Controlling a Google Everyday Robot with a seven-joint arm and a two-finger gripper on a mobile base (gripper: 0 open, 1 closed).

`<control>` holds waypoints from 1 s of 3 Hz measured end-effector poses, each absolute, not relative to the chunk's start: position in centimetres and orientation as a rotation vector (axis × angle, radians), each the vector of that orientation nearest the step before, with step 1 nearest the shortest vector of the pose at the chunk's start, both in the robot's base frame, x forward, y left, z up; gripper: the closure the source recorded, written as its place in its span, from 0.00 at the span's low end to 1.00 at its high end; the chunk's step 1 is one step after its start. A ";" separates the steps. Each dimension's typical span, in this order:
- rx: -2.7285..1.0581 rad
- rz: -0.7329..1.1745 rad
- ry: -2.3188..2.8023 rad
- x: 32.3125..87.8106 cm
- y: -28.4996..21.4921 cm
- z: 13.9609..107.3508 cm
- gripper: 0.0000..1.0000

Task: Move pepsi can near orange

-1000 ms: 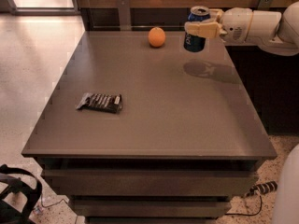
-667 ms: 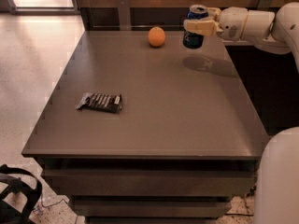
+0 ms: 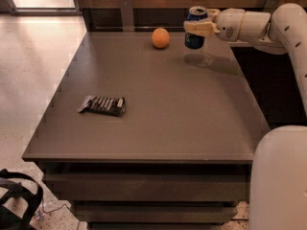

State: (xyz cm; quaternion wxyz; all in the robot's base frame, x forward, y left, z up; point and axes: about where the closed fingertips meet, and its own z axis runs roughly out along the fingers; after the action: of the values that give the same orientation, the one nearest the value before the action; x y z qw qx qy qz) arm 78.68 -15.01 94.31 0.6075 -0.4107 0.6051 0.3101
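The pepsi can [image 3: 194, 38], dark blue with a silver top, is held upright in the air above the far right part of the table; its shadow lies on the tabletop just below. My gripper [image 3: 197, 28] comes in from the right and is shut on the can's upper part. The orange [image 3: 160, 38] sits on the table at the far edge, a short way to the left of the can, apart from it.
A flat dark snack wrapper [image 3: 102, 105] lies on the left middle of the grey table [image 3: 158, 119]. A wooden wall and a metal bracket [image 3: 126, 11] run behind the table. My arm's white casing [image 3: 280, 176] fills the lower right corner.
The gripper has carried the can a little farther back and slightly left, closer to the orange. The arm's casing now fills more of the lower right.
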 end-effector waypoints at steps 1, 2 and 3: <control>-0.902 0.714 1.409 80.3 -14.3 93.0 1.00; -0.851 0.712 1.421 81.7 -13.7 91.9 1.00; -0.803 0.704 1.459 82.7 -13.8 90.5 1.00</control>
State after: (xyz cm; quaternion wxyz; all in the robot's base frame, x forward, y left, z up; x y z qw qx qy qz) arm 82.69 -13.76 90.52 0.6184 -0.3492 0.6339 0.3061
